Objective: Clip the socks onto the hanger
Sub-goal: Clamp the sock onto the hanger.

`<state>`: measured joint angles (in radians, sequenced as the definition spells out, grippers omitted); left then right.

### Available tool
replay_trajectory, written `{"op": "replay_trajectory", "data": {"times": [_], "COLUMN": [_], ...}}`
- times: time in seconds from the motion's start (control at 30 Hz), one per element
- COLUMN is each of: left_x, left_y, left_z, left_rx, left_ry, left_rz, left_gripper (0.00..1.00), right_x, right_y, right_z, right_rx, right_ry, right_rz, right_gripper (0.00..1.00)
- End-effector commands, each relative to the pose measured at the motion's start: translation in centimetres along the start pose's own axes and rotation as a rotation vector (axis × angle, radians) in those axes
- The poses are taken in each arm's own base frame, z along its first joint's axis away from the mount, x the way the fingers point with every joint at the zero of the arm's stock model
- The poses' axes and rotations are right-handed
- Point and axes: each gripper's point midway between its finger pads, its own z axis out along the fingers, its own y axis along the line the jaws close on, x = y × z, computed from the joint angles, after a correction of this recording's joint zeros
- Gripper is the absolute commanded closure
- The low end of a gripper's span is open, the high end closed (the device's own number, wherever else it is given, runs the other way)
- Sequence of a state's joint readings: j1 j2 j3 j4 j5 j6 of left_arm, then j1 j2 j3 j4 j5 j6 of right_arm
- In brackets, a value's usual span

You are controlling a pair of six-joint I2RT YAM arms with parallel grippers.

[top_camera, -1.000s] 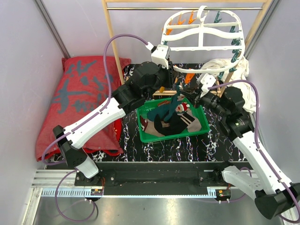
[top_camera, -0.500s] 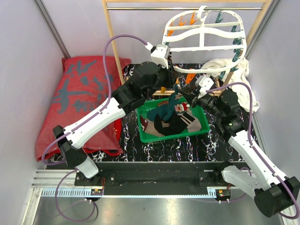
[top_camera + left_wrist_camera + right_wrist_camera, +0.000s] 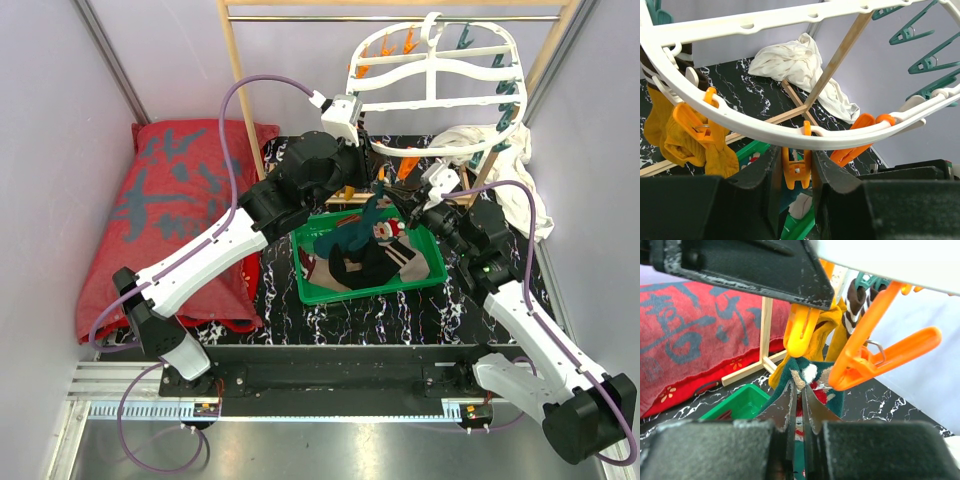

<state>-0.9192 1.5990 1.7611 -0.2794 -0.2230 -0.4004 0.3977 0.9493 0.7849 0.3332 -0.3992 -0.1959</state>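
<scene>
The white oval hanger [image 3: 430, 90] hangs from the rack with orange and teal pegs on it. My left gripper [image 3: 796, 175] is shut on an orange peg [image 3: 796, 167] on the near rim [image 3: 740, 120], one finger on each side. My right gripper [image 3: 801, 405] is shut on the dark teal sock [image 3: 793, 369]. It holds the sock's top edge right under that peg's tip [image 3: 800, 332]. The sock trails down to the green tray [image 3: 310, 285], where more socks [image 3: 365, 262] lie. A mustard sock [image 3: 685, 145] hangs clipped at the left.
A second orange peg [image 3: 880, 355] sticks out just right of the held sock. The wooden rack frame [image 3: 240, 90] stands behind, with a white cloth [image 3: 500, 150] draped at the right. A red cushion [image 3: 170, 200] lies at the left. Teal pegs [image 3: 920, 30] line the hanger's right side.
My right gripper has carried the teal sock's edge slightly down and to the side. The left gripper has stayed on the peg.
</scene>
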Motion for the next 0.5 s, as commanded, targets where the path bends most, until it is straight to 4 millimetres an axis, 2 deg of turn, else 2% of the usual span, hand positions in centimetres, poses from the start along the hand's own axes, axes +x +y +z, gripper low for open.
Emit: {"op": "replay_trajectory", "data": {"times": [0.0,0.27,0.47], "left_x": [-3.9,-3.6,-3.7], "left_y": [-1.7,-1.7,-2.1], "left_z": [-1.4,-0.9,-1.0], "left_rx": [0.061,0.058,0.077], "left_ry": [-0.102,-0.095,-0.096], "left_rz": [-0.040,-0.038,-0.048], "left_gripper": [1.00,1.00,1.00], "right_x": [-2.7,-3.5,-3.0], "right_y": [-0.7,-0.2,0.3], "right_z": [-0.1,-0.1,0.2], "right_rx": [0.048,0.012,-0.011], "right_ry": [-0.096,-0.114,-0.104], "right_rz": [-0.005,-0.002,0.012], "right_gripper": [0.92,0.92,0.92]}}
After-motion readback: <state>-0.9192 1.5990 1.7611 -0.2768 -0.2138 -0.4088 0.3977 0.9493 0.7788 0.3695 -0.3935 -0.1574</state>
